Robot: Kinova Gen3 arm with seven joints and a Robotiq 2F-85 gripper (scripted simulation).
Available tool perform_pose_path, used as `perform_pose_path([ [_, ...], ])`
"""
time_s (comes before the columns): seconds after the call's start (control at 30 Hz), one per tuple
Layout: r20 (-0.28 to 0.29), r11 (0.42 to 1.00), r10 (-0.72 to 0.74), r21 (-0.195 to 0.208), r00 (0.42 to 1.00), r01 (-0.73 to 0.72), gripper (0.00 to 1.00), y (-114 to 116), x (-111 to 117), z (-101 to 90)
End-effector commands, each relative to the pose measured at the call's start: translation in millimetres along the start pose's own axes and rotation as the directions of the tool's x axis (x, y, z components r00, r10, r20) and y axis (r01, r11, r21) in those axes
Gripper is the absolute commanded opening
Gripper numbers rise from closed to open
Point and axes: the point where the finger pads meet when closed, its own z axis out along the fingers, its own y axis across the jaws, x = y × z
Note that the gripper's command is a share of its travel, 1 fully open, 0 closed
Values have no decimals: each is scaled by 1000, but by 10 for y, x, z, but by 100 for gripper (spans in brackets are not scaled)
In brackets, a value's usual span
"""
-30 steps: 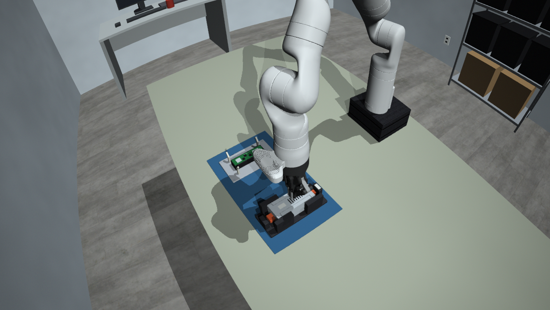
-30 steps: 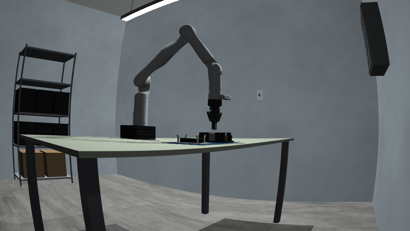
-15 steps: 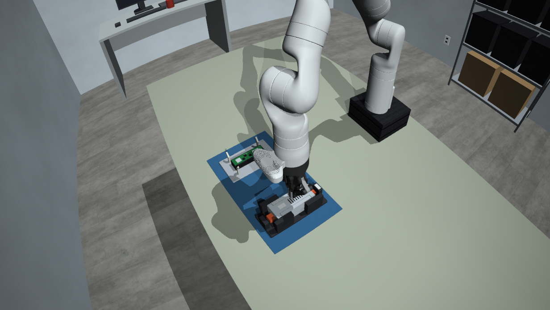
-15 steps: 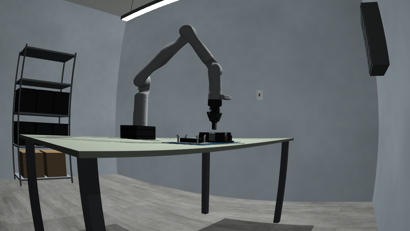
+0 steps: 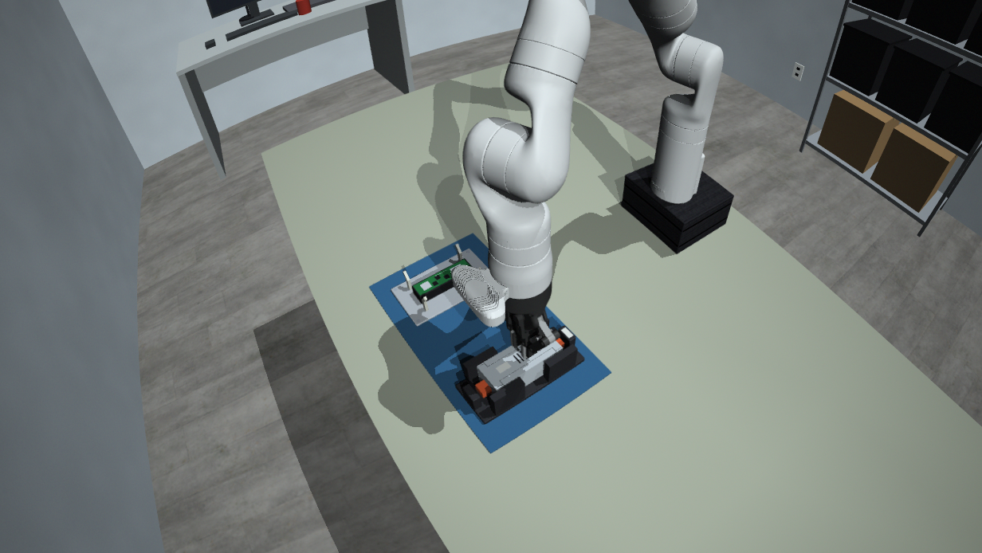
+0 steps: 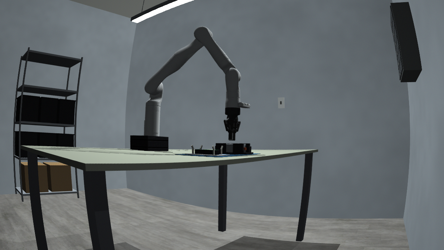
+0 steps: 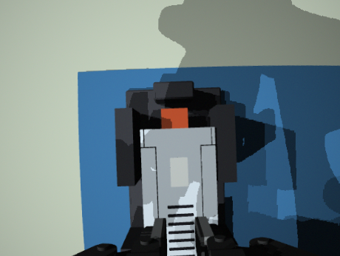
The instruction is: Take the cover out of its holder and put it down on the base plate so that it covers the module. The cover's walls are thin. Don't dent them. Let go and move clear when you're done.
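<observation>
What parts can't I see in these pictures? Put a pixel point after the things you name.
- Top: one end of the green module (image 5: 439, 277), behind the arm's bulge.
- Wrist: the near end of the grey cover (image 7: 179, 148), cut off by the bottom edge.
- Exterior: the cover's slots, too small.
- Top: the monitor's upper part, cut off.

The cover (image 5: 504, 371) (image 7: 181, 148) looks like smooth, matt grey metal, its holder (image 5: 507, 396) (image 7: 125, 148) like matt black plastic, and the floor (image 5: 226, 452) (image 6: 155, 223) like grained grey wood.

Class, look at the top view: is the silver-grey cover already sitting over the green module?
No, the green module lies uncovered, while the cover sits in its black holder.
</observation>
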Motion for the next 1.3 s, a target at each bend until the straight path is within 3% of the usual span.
perform_pose_path([
  [0.0, -2, 1000, 0, 0, 1000, 0, 100, -2, 6, -8],
  [0.93, -2, 1000, 0, 0, 1000, 0, 100, -2, 6, -8],
  [1.27, -16, 1000, 1, 4, 1000, -1, 100, -12, 66, 488],
])
